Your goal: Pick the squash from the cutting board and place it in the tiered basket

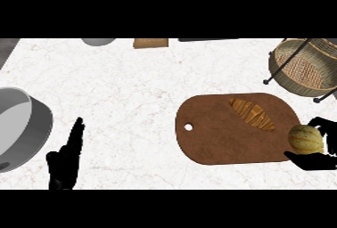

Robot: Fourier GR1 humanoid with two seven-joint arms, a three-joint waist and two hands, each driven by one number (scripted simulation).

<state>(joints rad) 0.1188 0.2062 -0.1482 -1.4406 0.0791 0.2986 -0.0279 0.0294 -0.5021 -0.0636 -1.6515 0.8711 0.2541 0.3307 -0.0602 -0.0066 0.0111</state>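
1. The cutting board (223, 133) lies flat on the white marbled counter (132, 80); it is brown, rounded, with a small hole near its left end
2. The squash (306, 139), round and pale yellow-green with faint stripes, sits at the board's right edge, partly over the rim
3. The right hand (321, 153) wraps the squash there: dark fingers curl over its upper right side and the thumb hooks under its lower side, so the hand is clamped on the squash
4. A striped orange-brown pastry-like item (252, 114) lies on the board's upper right part, up and left of the squash and apart from it
5. The tiered basket (304, 67), woven wicker on a dark wire frame, stands beyond the board's upper right corner, well apart from the squash
6. The left hand (66, 156) rests far left of the board, fingers straight, together and pointing up, holding nothing
7. A grey metal pot (23, 129) stands just left of that hand, cut by the view's edge
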